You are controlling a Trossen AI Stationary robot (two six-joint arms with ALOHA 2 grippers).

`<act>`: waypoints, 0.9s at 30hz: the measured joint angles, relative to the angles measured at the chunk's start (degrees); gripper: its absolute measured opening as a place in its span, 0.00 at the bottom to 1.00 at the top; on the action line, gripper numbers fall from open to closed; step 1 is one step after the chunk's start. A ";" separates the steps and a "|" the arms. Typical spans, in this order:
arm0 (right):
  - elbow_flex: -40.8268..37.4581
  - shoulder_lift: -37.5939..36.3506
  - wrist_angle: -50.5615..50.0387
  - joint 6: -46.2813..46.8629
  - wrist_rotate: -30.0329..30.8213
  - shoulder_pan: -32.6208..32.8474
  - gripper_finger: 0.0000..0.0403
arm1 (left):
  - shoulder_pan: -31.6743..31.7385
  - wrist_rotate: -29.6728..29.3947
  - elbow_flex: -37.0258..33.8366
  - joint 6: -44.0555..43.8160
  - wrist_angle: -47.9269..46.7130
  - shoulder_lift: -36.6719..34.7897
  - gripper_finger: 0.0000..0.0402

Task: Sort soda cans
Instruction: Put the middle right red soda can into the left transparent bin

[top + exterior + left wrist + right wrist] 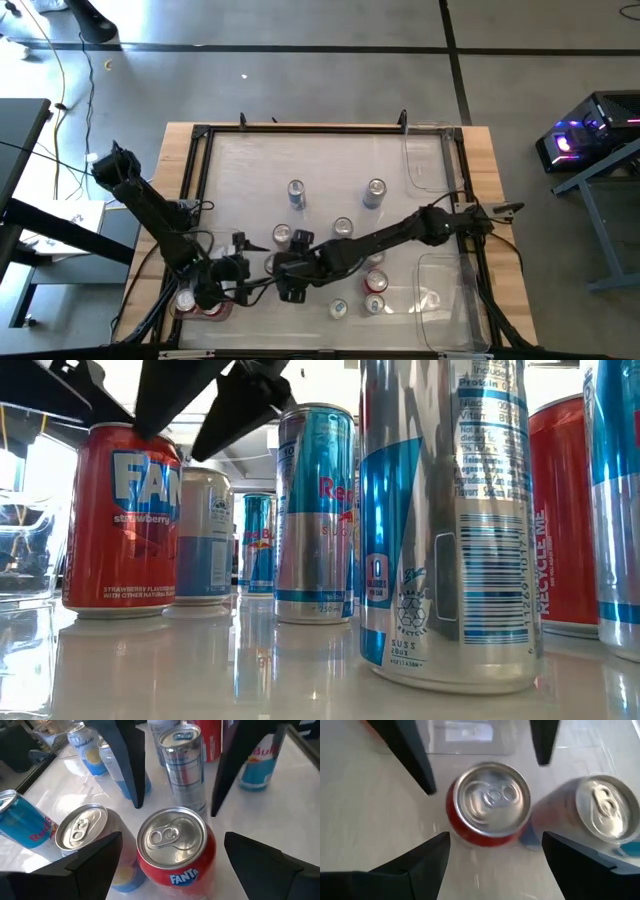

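A red Fanta soda can stands upright on the table, left of the near middle. My left gripper is open, with one finger on each side of the can and clear of it. My right gripper comes from the opposite side. It is open too and straddles the same can without touching it. In the low view the can rests on its base, with dark fingers above its top. A silver-topped can stands close beside it.
More soda cans stand around: a silver one, blue-silver ones, and others across the table. A clear bin at the near left holds red cans. Two more clear bins lie at the right.
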 joint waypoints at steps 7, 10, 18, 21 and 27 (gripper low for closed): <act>0.00 0.75 3.26 -1.51 -4.77 0.12 0.77 | -0.15 0.05 0.00 -1.10 -4.33 -2.16 0.86; 0.00 0.75 3.28 -1.53 -4.74 0.72 0.77 | -0.49 0.18 0.00 -3.11 -8.44 -4.02 0.86; 0.00 -0.19 1.63 -1.01 -4.87 2.95 0.77 | -1.19 0.21 0.00 -8.27 -15.97 -10.02 0.86; 0.00 -1.48 -0.45 0.21 -3.02 3.96 0.77 | -1.27 1.55 0.00 -8.27 -14.27 -11.09 0.86; 0.00 -2.73 -7.85 5.57 5.61 6.01 0.77 | 0.65 5.54 0.00 -14.01 -6.39 -9.28 0.86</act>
